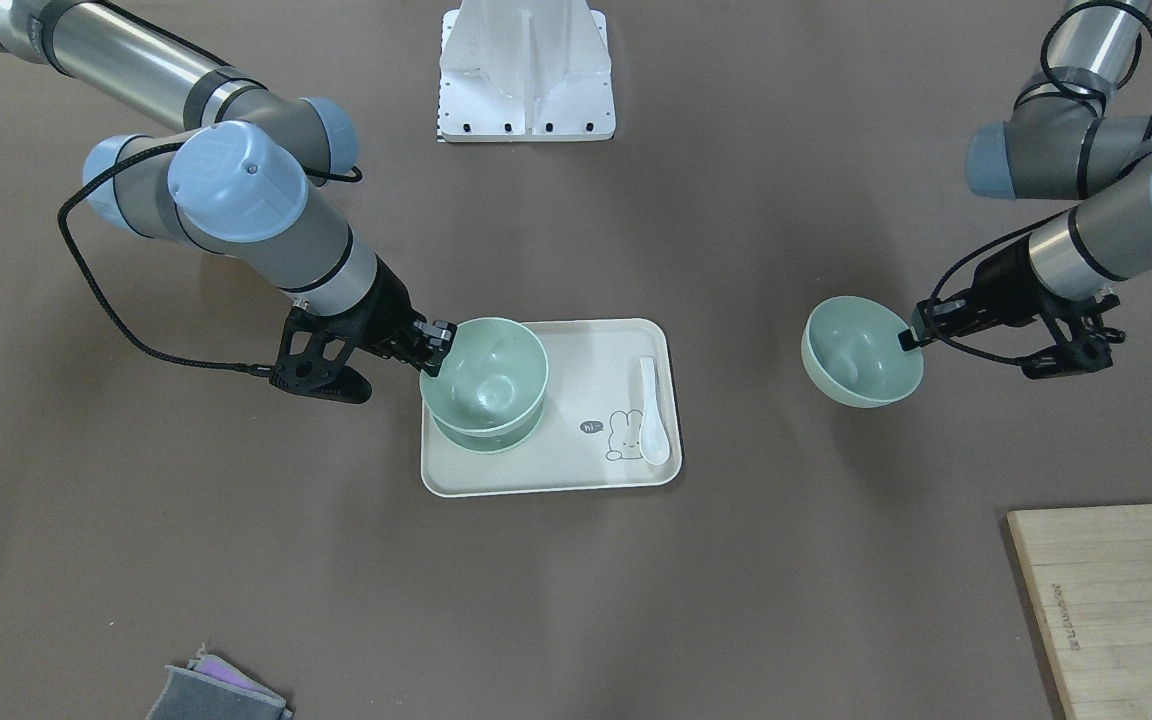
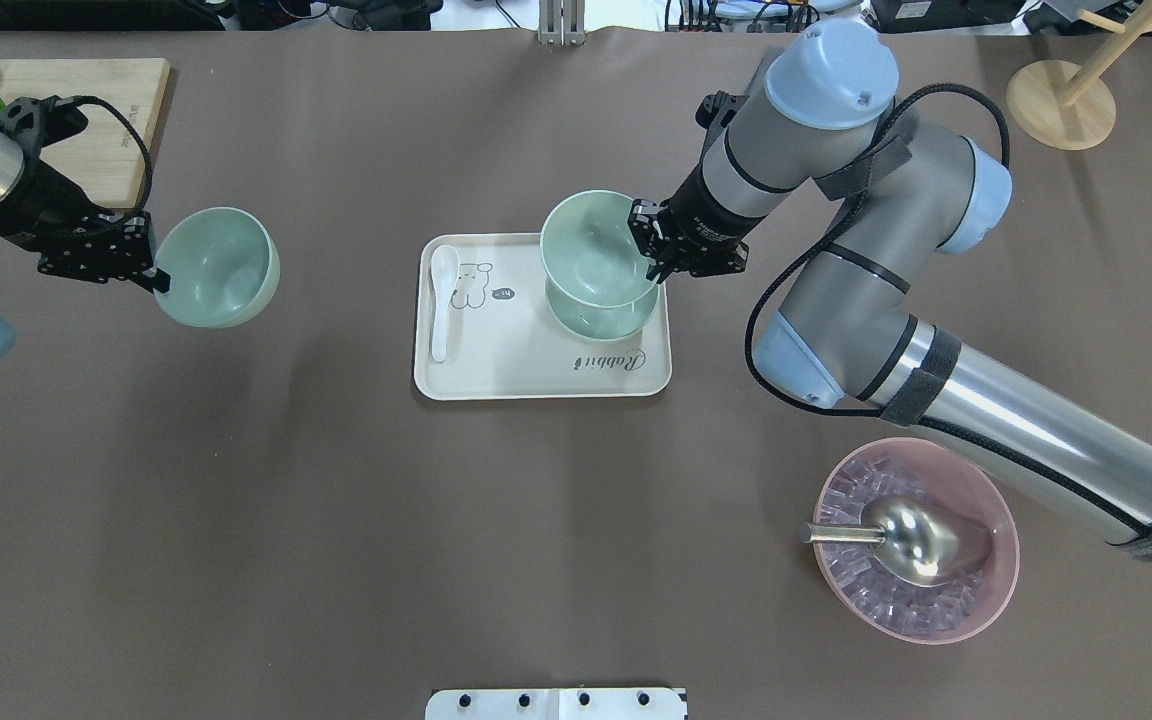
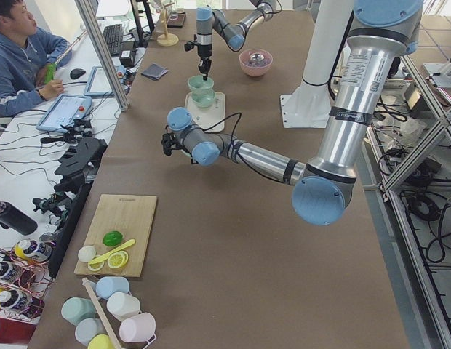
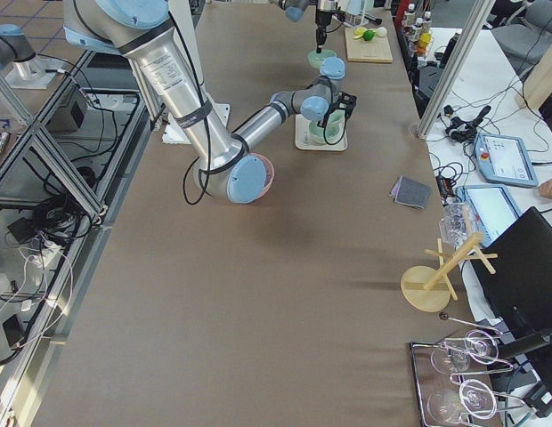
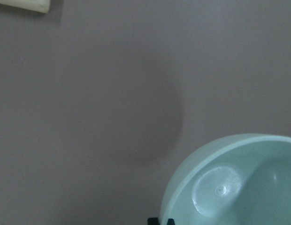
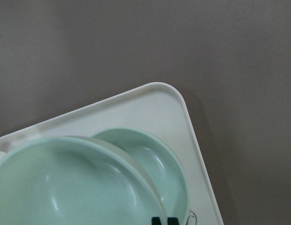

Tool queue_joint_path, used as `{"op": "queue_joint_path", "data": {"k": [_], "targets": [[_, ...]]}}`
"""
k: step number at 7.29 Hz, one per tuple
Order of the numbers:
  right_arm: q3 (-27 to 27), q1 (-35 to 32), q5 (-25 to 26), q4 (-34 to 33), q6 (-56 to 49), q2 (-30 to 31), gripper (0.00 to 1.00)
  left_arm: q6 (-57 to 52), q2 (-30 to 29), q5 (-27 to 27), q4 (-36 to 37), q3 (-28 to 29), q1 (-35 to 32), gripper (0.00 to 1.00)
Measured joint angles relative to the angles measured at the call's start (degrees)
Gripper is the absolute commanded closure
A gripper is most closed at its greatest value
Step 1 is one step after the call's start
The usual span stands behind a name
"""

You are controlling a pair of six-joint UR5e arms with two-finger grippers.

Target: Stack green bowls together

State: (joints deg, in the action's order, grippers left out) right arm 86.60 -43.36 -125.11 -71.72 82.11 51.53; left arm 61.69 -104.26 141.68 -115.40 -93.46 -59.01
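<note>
In the front-facing view we see three small round green bowls. They are smooth and matte like plastic, and all sit mouth up; being round, they have no long axis. The lone green bowl (image 1: 861,350) is held at the right of the frame over the brown table (image 1: 636,600), with the left jaws closed on its right rim. At centre, the right jaws pinch the left rim of the upper green bowl (image 1: 484,372). It hangs over the lower green bowl (image 1: 486,438), which stands on the left end of a cream rectangular tray (image 1: 556,470) with rounded corners. We cannot tell whether these two touch. A glossy white spoon (image 1: 653,405) lies along the tray's right side, handle toward the top of the frame.

From overhead, the lone green bowl (image 2: 216,268) is at the left, well apart from the tray. The upper green bowl (image 2: 591,250) overlaps the lower green bowl (image 2: 606,322), offset toward the top of the frame. At lower right, a translucent pink bowl (image 2: 1008,540) holds clear cubes and a shiny metal scoop (image 2: 921,540).

In the exterior left view, the pair shows small at top centre, one above the other.

In the exterior right view, the near arm hides part of the pair.

In the left wrist view, the lone green bowl (image 5: 239,183) fills the lower right, its flat circular floor visible.

In the right wrist view, the upper green bowl (image 6: 65,187) fills the lower left. The lower green bowl (image 6: 157,164) shows smaller beyond it, near the tray's rounded corner.
</note>
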Motion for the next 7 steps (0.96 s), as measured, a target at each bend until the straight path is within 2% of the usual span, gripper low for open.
{"op": "queue_joint_path", "data": {"k": [2,4,5,7], "targets": [[-0.26,0.49,1.03,0.04,-0.29,-0.06,0.00,7.88,-0.74,-0.35,0.00,-3.76,3.15,1.00],[0.79,0.14,1.04,-0.03,-0.23,0.17,0.00,17.90,-5.30,-3.46,0.02,-4.85,8.22,1.00],[1.58,-1.49,-1.30,-0.12,-0.39,0.89,0.00,22.70,-8.53,-6.15,0.08,-4.56,11.31,1.00],[4.57,-8.13,-10.30,-0.32,-4.20,6.12,0.00,29.48,-15.70,-11.88,0.16,-2.01,16.43,1.00]]}}
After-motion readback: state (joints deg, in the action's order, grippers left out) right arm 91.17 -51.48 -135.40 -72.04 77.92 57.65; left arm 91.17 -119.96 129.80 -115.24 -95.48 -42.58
